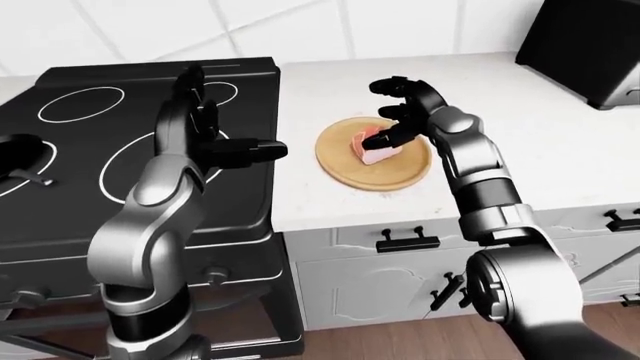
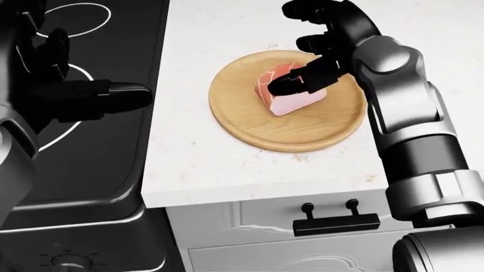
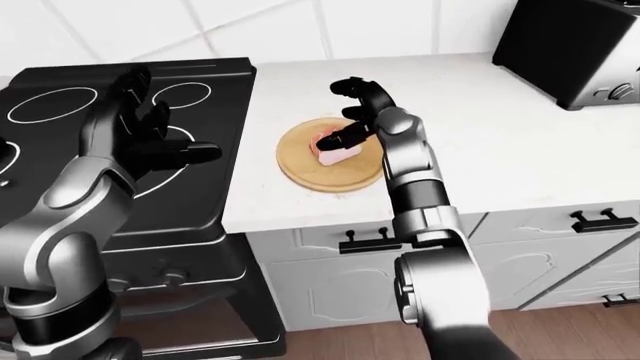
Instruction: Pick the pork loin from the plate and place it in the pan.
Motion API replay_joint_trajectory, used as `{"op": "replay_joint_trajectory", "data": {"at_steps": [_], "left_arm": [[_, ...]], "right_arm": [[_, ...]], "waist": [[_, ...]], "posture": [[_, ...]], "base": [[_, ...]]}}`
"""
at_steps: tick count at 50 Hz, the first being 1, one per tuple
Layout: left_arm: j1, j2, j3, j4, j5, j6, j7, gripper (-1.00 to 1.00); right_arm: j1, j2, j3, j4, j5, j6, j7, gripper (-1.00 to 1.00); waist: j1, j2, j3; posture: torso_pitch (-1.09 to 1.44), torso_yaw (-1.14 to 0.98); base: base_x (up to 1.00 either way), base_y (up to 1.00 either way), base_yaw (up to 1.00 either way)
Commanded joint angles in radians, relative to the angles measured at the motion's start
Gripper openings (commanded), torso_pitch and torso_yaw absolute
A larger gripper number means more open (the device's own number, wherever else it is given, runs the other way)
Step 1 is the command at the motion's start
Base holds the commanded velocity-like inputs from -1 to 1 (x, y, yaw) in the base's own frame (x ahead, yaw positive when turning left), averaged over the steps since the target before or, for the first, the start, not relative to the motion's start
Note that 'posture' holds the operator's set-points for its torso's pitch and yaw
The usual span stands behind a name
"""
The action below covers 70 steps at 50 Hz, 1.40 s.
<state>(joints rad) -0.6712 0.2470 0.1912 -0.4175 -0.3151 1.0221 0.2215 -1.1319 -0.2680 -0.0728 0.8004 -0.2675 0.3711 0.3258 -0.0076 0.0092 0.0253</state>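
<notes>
A round wooden plate (image 2: 249, 127) lay on the white stone counter (image 2: 204, 164), and the pork loin (image 2: 291, 96) sat on it, a little toward one o'clock of the plate's middle in the head view. It was a pink block with a pale fat edge, resting flat on the wood. Nothing else was on the plate.

At nine o'clock of the plate, in the left-eye view, stood a black stove (image 1: 100, 187) with white burner rings, touching the counter's side. A dark handle and rim (image 1: 18, 161), possibly the pan, showed at the far left edge of that view, too cut off to be sure. At two o'clock, at the counter's far corner, stood a dark appliance (image 3: 570, 52). White drawer fronts with black handles (image 1: 408, 241) ran under the counter, above a wooden floor (image 1: 400, 341); white tiles covered the wall.

The right hand (image 2: 318, 65) was over the plate's upper right part, its fingers spread. One black finger (image 2: 291, 85) lay across the top of the loin, touching it; the others curled above, apart from the meat, so no full grip was closed.

The left hand (image 1: 215, 146) hung over the stove at nine o'clock of the plate, fingers splayed, one pointing toward the counter, holding nothing.
</notes>
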Motion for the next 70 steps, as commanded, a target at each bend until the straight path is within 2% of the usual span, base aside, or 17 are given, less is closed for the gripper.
{"op": "replay_joint_trajectory", "data": {"at_steps": [1, 8, 17, 33, 35, 47, 48, 52, 54, 70], "left_arm": [[-0.03, 0.008, 0.007, -0.032, 0.001, -0.027, 0.001, 1.0], [-0.032, 0.008, 0.007, -0.029, 0.001, -0.027, 0.0, 1.0], [-0.035, 0.005, 0.005, -0.037, 0.001, -0.019, 0.003, 1.0], [-0.025, 0.004, 0.005, -0.044, 0.0, -0.02, 0.005, 1.0], [-0.024, 0.004, 0.005, -0.042, 0.001, -0.022, 0.003, 1.0], [-0.029, 0.003, 0.005, -0.036, 0.004, -0.026, 0.003, 1.0], [-0.029, 0.004, 0.004, -0.032, 0.005, -0.029, 0.002, 1.0], [-0.028, 0.004, 0.006, -0.036, 0.004, -0.026, 0.002, 1.0], [-0.029, 0.004, 0.005, -0.034, 0.004, -0.027, 0.003, 1.0], [-0.041, 0.004, 0.005, -0.038, -0.001, -0.017, 0.009, 1.0]], "right_arm": [[-0.037, -0.008, 0.0, -0.036, -0.005, -0.015, -0.002, 0.54], [-0.038, -0.008, 0.001, -0.043, -0.007, -0.004, 0.011, 0.54], [-0.021, -0.015, 0.006, -0.094, -0.01, 0.045, 0.08, 0.51], [0.007, -0.002, 0.011, -0.098, -0.039, 0.04, 0.104, 0.47], [0.007, -0.001, 0.01, -0.095, -0.04, 0.037, 0.102, 0.36], [0.009, 0.0, 0.009, -0.085, -0.043, 0.025, 0.101, 0.31], [0.01, 0.0, 0.009, -0.085, -0.043, 0.024, 0.101, 0.23], [0.014, 0.001, 0.009, -0.085, -0.044, 0.021, 0.1, 0.19], [0.013, 0.0, 0.009, -0.087, -0.045, 0.023, 0.101, 0.03], [0.008, -0.001, 0.01, -0.082, -0.051, 0.016, 0.101, -0.06]], "waist": [[0.002, 0.0, -0.027], [0.002, 0.0, -0.026], [0.003, -0.001, -0.025], [0.003, 0.001, -0.024], [0.003, 0.001, -0.024], [0.003, 0.001, -0.025], [0.003, 0.001, -0.025], [0.003, 0.001, -0.025], [0.003, 0.001, -0.026], [0.003, 0.0, -0.028]], "posture": [[0.0, 0.0], [0.0, 0.0], [0.0, 0.0], [0.0, 0.0], [0.0, 0.0], [0.0, 0.0], [0.0, 0.0], [0.0, 0.0], [0.0, 0.0], [0.0, 0.0]], "base": [[0.0, 0.0, 0.0], [0.0, 0.0, 0.0], [0.0, 0.0, 0.0], [0.0, 0.0, 0.0], [0.0, 0.0, 0.0], [0.0, 0.0, 0.0], [0.0, 0.0, 0.0], [0.0, 0.0, 0.0], [0.0, 0.0, 0.0], [0.0, 0.0, 0.0]]}}
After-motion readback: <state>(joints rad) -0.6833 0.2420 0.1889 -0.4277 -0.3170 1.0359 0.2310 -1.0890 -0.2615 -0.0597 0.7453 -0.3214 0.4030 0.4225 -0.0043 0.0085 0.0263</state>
